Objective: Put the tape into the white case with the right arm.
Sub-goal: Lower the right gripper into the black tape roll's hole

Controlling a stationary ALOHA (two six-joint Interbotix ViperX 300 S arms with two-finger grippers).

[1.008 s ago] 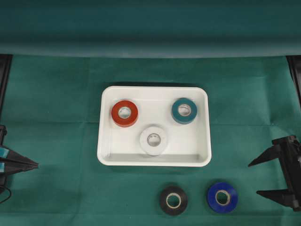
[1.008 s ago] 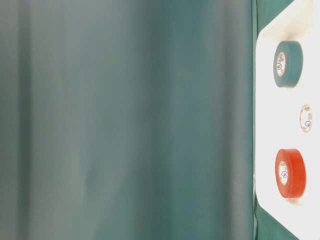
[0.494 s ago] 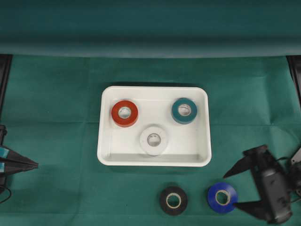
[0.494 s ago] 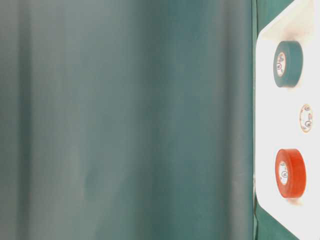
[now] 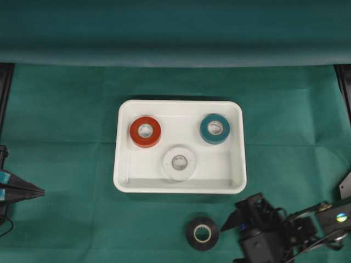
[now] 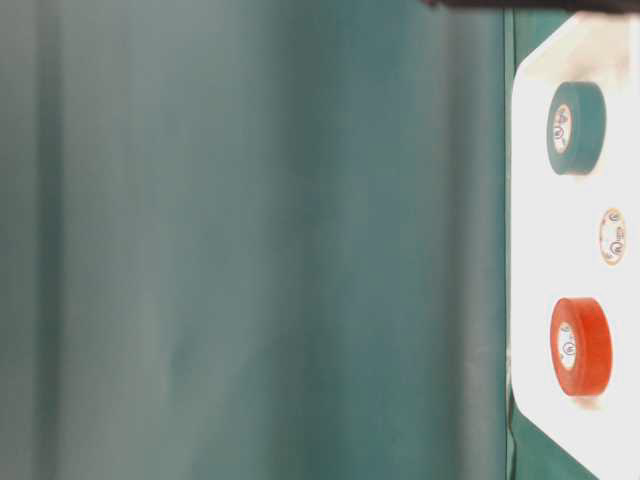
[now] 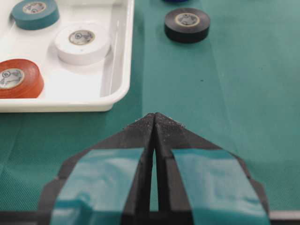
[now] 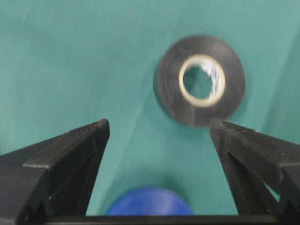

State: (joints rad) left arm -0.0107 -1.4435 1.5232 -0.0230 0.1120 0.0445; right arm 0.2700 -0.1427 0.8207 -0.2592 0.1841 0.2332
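The white case (image 5: 180, 189) lies mid-table and holds a red roll (image 5: 145, 132), a teal roll (image 5: 214, 129) and a white roll (image 5: 179, 163). A black tape roll (image 5: 202, 233) lies flat on the cloth in front of it. My right gripper (image 5: 229, 245) hangs just right of that roll, open and empty, and hides the blue roll from above. In the right wrist view the blue tape (image 8: 150, 206) sits between the wide-apart fingers of the right gripper (image 8: 159, 124), with the black tape (image 8: 200, 80) beyond the tips. My left gripper (image 7: 154, 116) is shut and empty at the left edge.
Green cloth covers the table, with a raised fold along the back (image 5: 175, 55). The table-level view shows the inside of the case (image 6: 530, 200), cut off at the right, beside a wide stretch of cloth. The left gripper (image 5: 39, 191) stays far from the case.
The right arm swung from the table's right edge leftward along the front and now covers the blue roll. Its jaws stayed wide apart. The left arm and the rolls did not move.
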